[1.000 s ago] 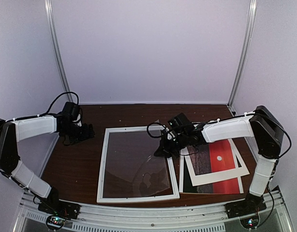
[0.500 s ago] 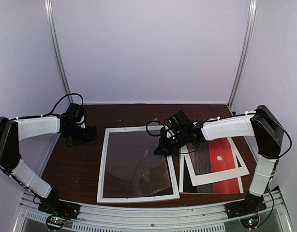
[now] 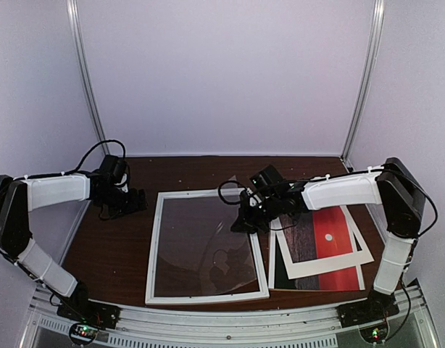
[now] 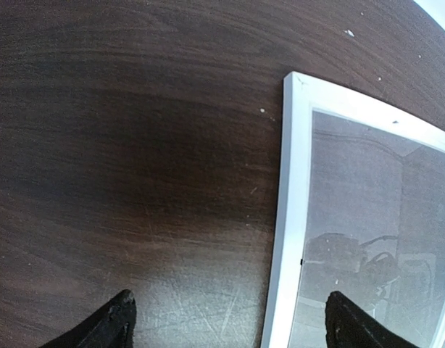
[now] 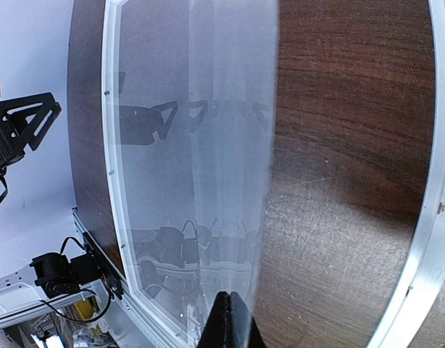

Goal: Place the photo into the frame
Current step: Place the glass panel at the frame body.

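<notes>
The white frame (image 3: 154, 246) lies flat mid-table. A clear sheet (image 3: 208, 239) rests in it, its right edge raised. My right gripper (image 3: 243, 223) is shut on that raised edge. The right wrist view shows the shut right gripper (image 5: 230, 319) pinching the clear sheet (image 5: 193, 145) above the frame's rail (image 5: 110, 181). The photo (image 3: 330, 238), red with a white sun, lies to the frame's right, partly under a white mat (image 3: 320, 268). My left gripper (image 3: 135, 199) hovers open at the frame's far-left corner. In the left wrist view the left gripper (image 4: 230, 326) straddles the frame's rail (image 4: 288, 217), holding nothing.
Bare dark wooden tabletop (image 4: 135, 145) lies left of the frame. A dark board (image 3: 280, 277) shows under the mat and photo. White walls and metal posts enclose the table. The arms' base rail (image 3: 222, 319) runs along the near edge.
My left gripper has moved slightly right, toward the frame's far-left corner. The right gripper has stayed in place, still holding the sheet.
</notes>
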Robot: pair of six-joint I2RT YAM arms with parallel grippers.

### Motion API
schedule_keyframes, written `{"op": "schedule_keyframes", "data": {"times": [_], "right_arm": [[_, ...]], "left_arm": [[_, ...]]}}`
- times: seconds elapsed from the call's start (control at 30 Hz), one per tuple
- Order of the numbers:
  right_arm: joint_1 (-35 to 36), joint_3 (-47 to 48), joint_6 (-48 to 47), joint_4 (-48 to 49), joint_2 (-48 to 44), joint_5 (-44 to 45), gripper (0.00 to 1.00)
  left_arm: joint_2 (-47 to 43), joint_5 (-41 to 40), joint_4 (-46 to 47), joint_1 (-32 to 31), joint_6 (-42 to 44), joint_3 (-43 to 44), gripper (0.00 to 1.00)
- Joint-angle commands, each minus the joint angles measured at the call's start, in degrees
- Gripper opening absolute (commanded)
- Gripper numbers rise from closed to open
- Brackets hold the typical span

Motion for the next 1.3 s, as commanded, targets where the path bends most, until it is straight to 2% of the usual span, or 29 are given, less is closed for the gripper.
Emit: {"op": "schedule_keyframes", "data": {"times": [0.0, 1.27], "right_arm": [[-0.3, 1.7, -1.5, 0.4, -3.6, 2.1, 0.00], [-0.2, 1.7, -0.2, 6.0, -1.3, 1.0, 0.00]], "left_arm": [[1.0, 0.4, 2.1, -0.4, 0.6, 1.5, 0.91], [2.4, 0.6, 2.0, -1.2, 0.9, 2.1, 0.91]]}}
